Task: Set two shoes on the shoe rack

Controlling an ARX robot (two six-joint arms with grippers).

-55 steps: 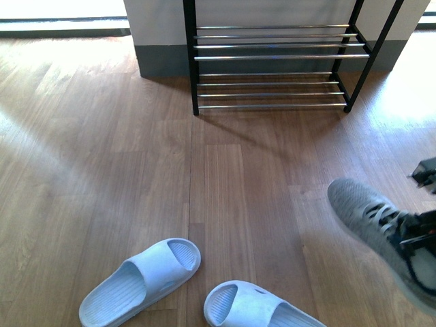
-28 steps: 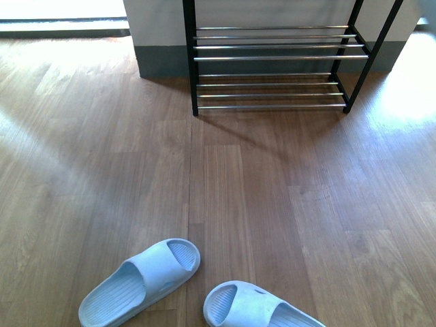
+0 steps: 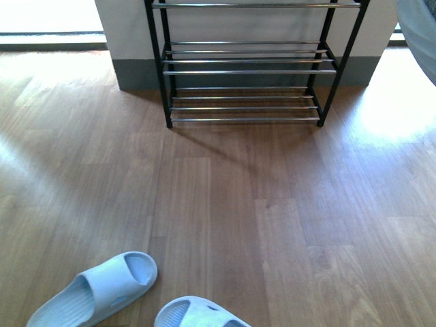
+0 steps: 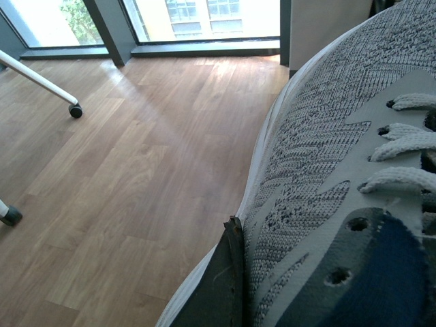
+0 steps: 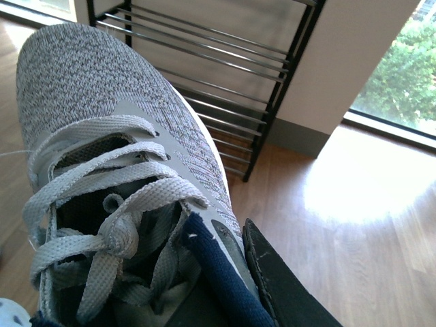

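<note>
Left claw (image 4: 235, 242): pinching the left sneaker. One dark finger (image 4: 221, 289) presses on the outside of the shoe's side; my other finger is hidden.
Left sneaker (image 4: 320, 157): grey knit with pale laces and a dark collar. It fills my left wrist view, hard against the claw and up off the surface (image 3: 272, 225); its toe points toward the wall.
Left slide (image 3: 95, 289): pale blue, flat on the surface close in front of me, well apart from both claws.
Right slide (image 3: 197, 313): just beside the first and cut off by the frame edge.
Shoe rack (image 3: 245, 68): black frame with chrome rods, standing against the wall ahead, with no shoe on the tiers I can see.
Right sneaker (image 5: 116, 136): grey knit with tied laces and a navy collar, raised clear of the surface, its toe aimed at the rack's lower tiers but well short of them.
Right claw (image 5: 228, 252): clamped on the right sneaker at the collar. One dark finger (image 5: 272, 279) lies along the outside; the other is out of sight.
Far right, front view: a blurred pale-grey shape (image 3: 419, 34), too smeared to name.
</note>
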